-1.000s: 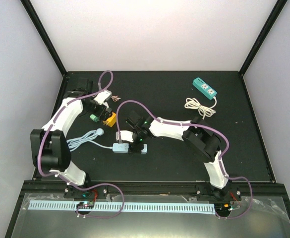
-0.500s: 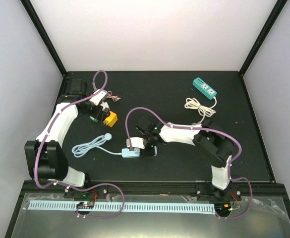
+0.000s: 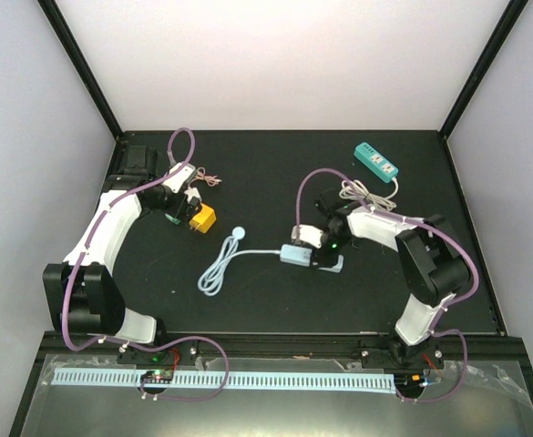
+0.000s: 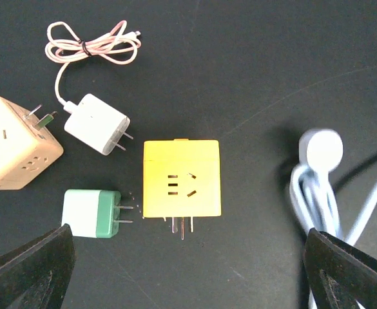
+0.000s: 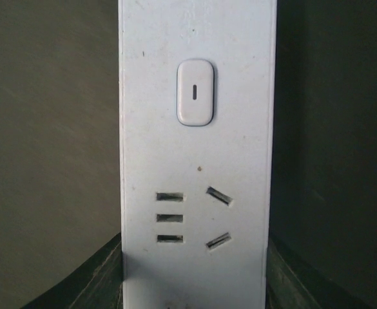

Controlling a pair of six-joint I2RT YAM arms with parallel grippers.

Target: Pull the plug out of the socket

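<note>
A pale blue-white power strip (image 3: 295, 257) lies right of centre, its sockets bare in the right wrist view (image 5: 198, 161). My right gripper (image 3: 325, 250) is shut on its sides, with one finger (image 5: 91, 280) visible on each side. Its cord (image 3: 220, 269) trails left to a round plug (image 3: 239, 233). A yellow cube adapter (image 4: 182, 178) lies loose on the table with its prongs bare; it also shows in the top view (image 3: 202, 218). My left gripper (image 4: 188, 270) is open and empty above it, fingers spread wide.
Beside the adapter lie a green-and-white plug (image 4: 91, 214), a white charger (image 4: 98, 123) with a pink coiled cable (image 4: 91, 45), and a beige cube socket (image 4: 14, 145). A teal power strip (image 3: 376, 161) with a white coiled cord (image 3: 366, 196) lies at the back right.
My right gripper has carried the pale power strip from left of centre to the right and farther back, dragging its cord along. My left gripper has drawn back slightly over the yellow adapter.
</note>
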